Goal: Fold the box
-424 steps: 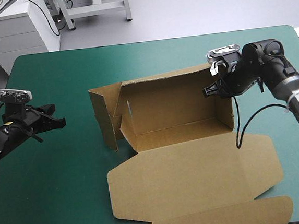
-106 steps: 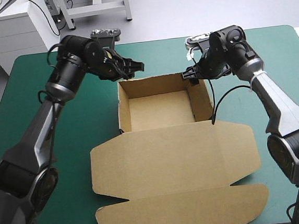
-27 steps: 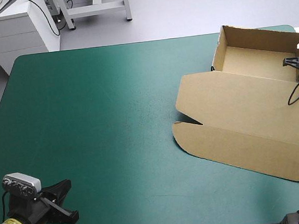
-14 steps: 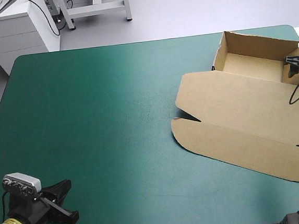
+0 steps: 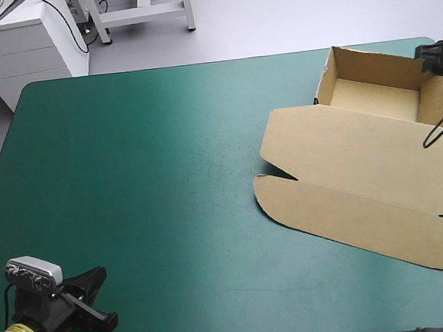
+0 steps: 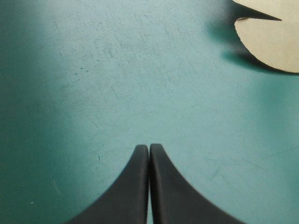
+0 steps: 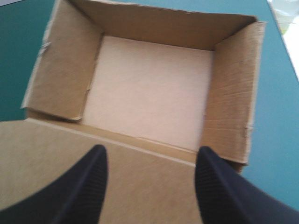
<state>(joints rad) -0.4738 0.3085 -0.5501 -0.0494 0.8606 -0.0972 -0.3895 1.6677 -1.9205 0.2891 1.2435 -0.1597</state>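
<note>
The brown box (image 5: 370, 85) stands as an open tray at the table's far right corner, all walls raised. Its lid (image 5: 362, 173) lies flat toward the front, ending in a rounded flap. My right gripper (image 5: 432, 58) hovers at the tray's far right wall, open. In the right wrist view, the gripper (image 7: 152, 150) is open above the hinge line, looking down into the box (image 7: 149, 88), which is bare inside. My left gripper (image 5: 103, 299) hovers at the front left corner, far from the box. In the left wrist view, the gripper (image 6: 148, 147) is shut, with the flap's tip (image 6: 268, 37) far ahead.
The teal-green cover (image 5: 152, 172) stretches between my left gripper and the box. The tray sits close to the table's far edge and right edge, and the lid's right end runs out toward the right edge.
My right gripper has drawn back from inside the tray's right wall toward the far right corner. The box moved from mid-table to the far right corner and now lies still. The left arm has moved to the front left corner.
</note>
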